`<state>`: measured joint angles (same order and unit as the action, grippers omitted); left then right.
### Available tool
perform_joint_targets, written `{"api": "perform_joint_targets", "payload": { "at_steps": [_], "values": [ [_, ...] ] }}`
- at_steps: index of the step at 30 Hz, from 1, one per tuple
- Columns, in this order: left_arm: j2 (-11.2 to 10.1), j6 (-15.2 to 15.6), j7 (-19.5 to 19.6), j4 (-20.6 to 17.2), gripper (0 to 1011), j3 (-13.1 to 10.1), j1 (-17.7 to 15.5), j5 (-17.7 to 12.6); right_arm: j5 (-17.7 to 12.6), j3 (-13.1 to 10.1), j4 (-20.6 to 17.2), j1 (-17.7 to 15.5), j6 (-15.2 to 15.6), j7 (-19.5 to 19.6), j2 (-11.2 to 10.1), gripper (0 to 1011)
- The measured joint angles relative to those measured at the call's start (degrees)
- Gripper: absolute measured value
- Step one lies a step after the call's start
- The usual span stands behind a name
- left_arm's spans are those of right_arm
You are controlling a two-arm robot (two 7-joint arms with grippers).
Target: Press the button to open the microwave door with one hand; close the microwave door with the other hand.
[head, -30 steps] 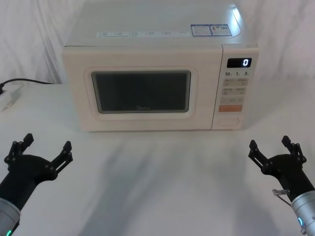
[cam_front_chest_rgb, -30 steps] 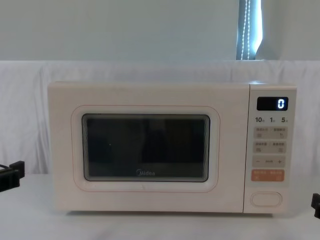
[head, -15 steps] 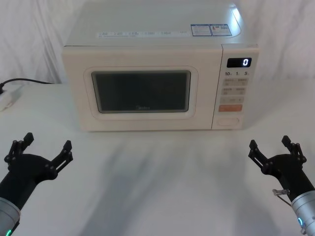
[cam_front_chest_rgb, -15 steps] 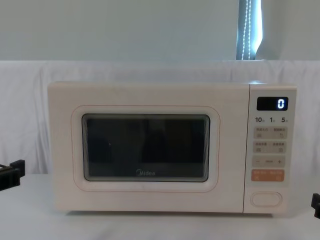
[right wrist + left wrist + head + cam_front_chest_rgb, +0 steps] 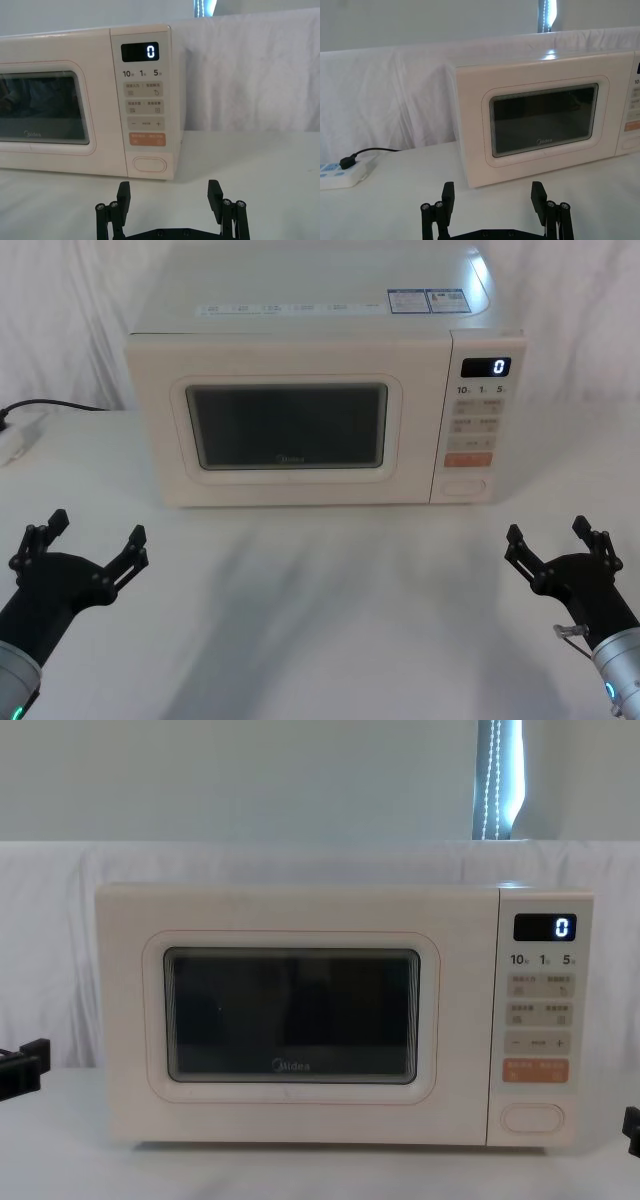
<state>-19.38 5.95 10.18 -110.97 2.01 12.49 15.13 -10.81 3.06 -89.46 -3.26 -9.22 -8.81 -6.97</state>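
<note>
Microwave door (image 5: 285, 435) sits shut and flush with the front of the cream microwave (image 5: 300, 310), which stands at the back of the white-covered desk (image 5: 320, 610). Its dark mesh window takes up most of the door, with the "Midea" logo at the bottom of the glass. To the right of the door is the control panel, where the display (image 5: 485, 367) reads 0. The oval button (image 5: 463, 486) is the lowest key, directly beneath the orange key (image 5: 468, 460).

From the head view, the left pincer (image 5: 82, 545) hovers low over the near left part of the desk, fingers spread wide and holding nothing, well apart from the microwave. The right pincer (image 5: 556, 543) hovers on the near right, likewise spread and empty, in front of and slightly to the right of the control panel, also well apart from it.

The chest view looks straight at the oven front, giving the button (image 5: 532, 1118) and door (image 5: 290, 1015) square on, with a dark finger at each lower edge.

The left wrist view shows the left pincer (image 5: 492, 200) pointed toward the door (image 5: 542, 122), and also a white power strip (image 5: 342, 172) with a black plug lying on the desk beside the microwave. The right wrist view shows the right pincer (image 5: 170, 196) aimed near the button (image 5: 148, 164), with the panel's small grey keys and the orange key (image 5: 148, 139) legible above it.
</note>
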Motion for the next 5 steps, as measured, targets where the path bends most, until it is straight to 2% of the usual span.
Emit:
{"api": "perform_joint_targets", "payload": {
  "at_steps": [5],
  "values": [
    [0.00,0.00,0.00,0.00,1001,0.00,0.00,0.00,0.00,0.00,0.00,0.00,0.00,0.00,0.00,1002]
  ]
}}
